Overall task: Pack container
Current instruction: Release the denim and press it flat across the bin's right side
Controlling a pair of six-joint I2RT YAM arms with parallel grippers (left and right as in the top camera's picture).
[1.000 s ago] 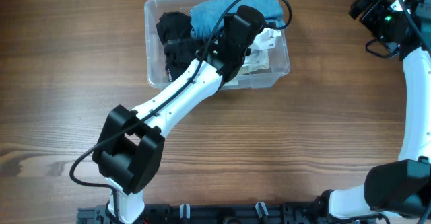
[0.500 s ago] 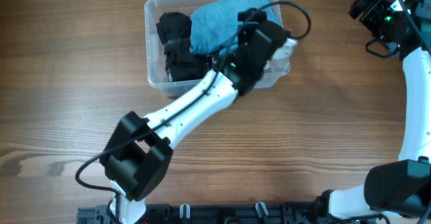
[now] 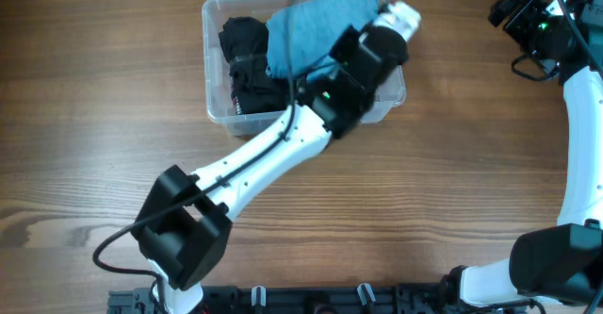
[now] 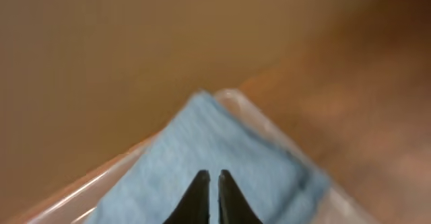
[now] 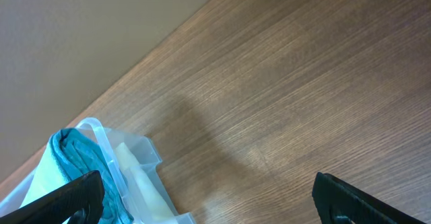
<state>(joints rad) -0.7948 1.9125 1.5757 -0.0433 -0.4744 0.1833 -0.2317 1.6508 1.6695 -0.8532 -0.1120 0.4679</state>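
The clear container (image 3: 211, 64) stands at the table's back middle. Black garments (image 3: 247, 59) fill its left part. A blue garment (image 3: 316, 26) lies on top and reaches the back right corner. My left gripper (image 3: 394, 14) is over the container's back right corner. In the left wrist view its fingertips (image 4: 210, 177) are shut with nothing between them, just above the blue garment (image 4: 222, 136) near the rim (image 4: 67, 192). My right gripper (image 3: 513, 8) is open and empty, high at the far right. The right wrist view shows the container's corner (image 5: 145, 153) off to the lower left.
A pale white garment (image 5: 138, 180) lies against the container's right wall, beside the blue garment (image 5: 71, 160). My left arm (image 3: 273, 140) crosses the container's front right. Bare wooden table (image 3: 452, 163) lies between the container and my right arm (image 3: 584, 125).
My left arm has moved a little right and up, staying over the container's right part. The right arm has not moved.
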